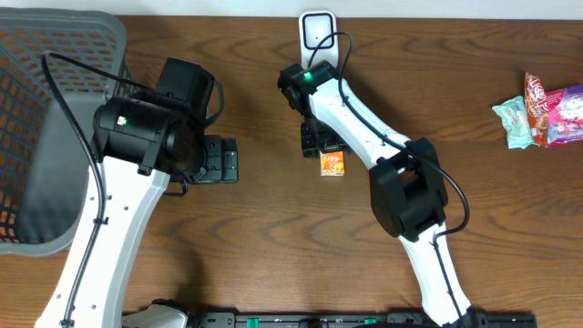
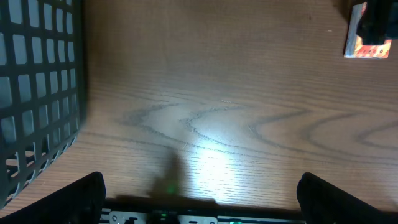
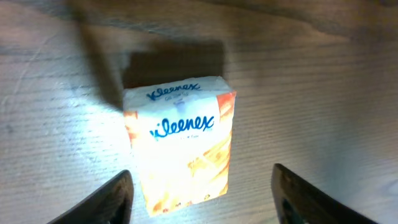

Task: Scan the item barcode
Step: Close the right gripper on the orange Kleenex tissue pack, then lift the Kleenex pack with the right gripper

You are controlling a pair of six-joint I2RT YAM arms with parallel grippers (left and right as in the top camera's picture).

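Right wrist view puts the Kleenex pack (image 3: 180,146) flat on the bench (image 1: 255,255), logo face up, between the spread fingers of my right gripper (image 3: 200,180); neither finger is pressing it as far as I can see. It lies near the middle of the bench, just short of the white scanner (image 1: 316,30) at the far edge. I judge this the grasping step: the pack is not yet picked up. Next I need to close squarely on its long sides without crushing it, lift, and turn toward the scanner whichever face bears the barcode, which I cannot see from here. My left gripper (image 2: 202,193) hangs wide apart and empty over bare wood beside the basket (image 1: 55,118).
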